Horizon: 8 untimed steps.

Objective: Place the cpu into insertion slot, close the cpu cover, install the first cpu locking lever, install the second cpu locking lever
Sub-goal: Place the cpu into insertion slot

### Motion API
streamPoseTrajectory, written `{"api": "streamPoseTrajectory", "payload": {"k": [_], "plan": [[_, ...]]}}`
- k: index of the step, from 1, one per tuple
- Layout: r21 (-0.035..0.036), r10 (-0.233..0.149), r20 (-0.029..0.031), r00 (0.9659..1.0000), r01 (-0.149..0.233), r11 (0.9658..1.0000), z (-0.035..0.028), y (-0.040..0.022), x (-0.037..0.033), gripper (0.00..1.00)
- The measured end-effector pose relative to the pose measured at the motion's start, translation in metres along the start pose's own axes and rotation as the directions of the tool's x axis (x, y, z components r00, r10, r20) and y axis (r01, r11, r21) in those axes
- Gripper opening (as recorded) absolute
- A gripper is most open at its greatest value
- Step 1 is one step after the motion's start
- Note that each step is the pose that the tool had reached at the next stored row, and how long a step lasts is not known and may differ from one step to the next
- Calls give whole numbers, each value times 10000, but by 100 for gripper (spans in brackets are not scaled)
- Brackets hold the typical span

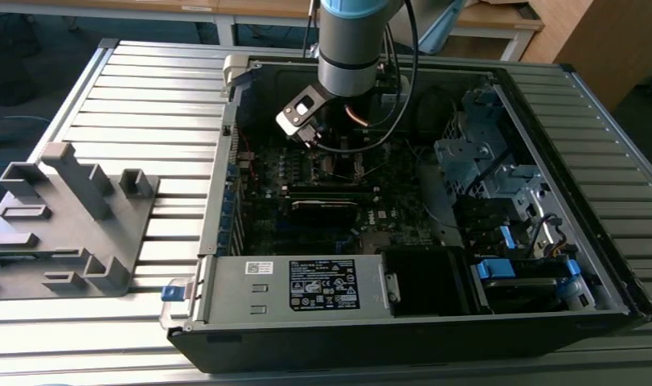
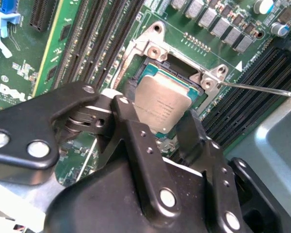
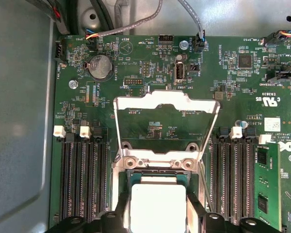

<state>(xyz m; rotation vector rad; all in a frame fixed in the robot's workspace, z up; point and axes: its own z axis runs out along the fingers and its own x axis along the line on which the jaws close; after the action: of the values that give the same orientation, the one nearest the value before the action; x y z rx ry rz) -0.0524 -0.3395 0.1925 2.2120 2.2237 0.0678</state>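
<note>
In the second wrist view the cpu point(image 2: 162, 102), a flat square chip with a dull metal top, sits between my two black fingers point(image 2: 131, 121), right over the insertion slot point(image 2: 177, 73), whose black recess shows along the chip's edges. My gripper point(image 2: 160, 124) is part open around the cpu's sides. In the first wrist view the cpu point(image 3: 157, 204) looks bright between the fingertips, and the cpu cover point(image 3: 131, 101) stands flipped open beyond the slot. A thin locking lever point(image 2: 262, 90) sticks out sideways from the socket's corner.
The open computer case point(image 1: 229, 265) lies on a slatted metal table point(image 1: 143, 104), with the arm point(image 1: 353, 48) reaching down into it. Long black memory slots point(image 3: 82, 179) flank the socket. A white-labelled power supply point(image 1: 304, 285) fills the near end. A grey fixture point(image 1: 68, 217) stands at the exterior view's left.
</note>
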Motion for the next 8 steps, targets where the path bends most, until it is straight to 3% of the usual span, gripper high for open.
{"api": "streamPoseTrajectory", "payload": {"k": [1, 8], "plan": [[1, 0, 2, 10000, 0, 10000, 0, 0, 0, 61], [3, 0, 5, 10000, 0, 10000, -20, 0, -1, 61]]}}
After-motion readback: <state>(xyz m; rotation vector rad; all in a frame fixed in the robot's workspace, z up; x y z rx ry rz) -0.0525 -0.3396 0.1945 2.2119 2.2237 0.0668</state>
